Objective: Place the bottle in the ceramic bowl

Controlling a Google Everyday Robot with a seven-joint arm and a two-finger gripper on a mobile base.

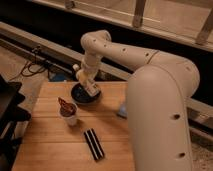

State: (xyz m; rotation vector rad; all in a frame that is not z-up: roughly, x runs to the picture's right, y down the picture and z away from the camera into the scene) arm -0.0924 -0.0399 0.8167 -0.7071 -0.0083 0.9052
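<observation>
My pincer (86, 80) is at the far side of the wooden table (50, 150), low above the dark ceramic bowl (84, 95), and my white arm (125, 52) bends down to it from the right. The bottle (81, 76) is at the pincer, pale yellow with a white end, and it is tilted, with the upper end toward the left and the lower end toward the bowl. It is over the bowl, at its inner part, but I cannot tell if it touches the bowl already. I also cannot tell if my pincer is closed on the bottle or open, because this part is too unclear. Nearer on the table, just beside the bowl, stands a small white cup (69, 118) with something brown inside. Nearer again lies a black flat object (93, 144) with pale stripes, apart from the cup. A small blue thing (122, 109) is at the right, partly behind my arm.
</observation>
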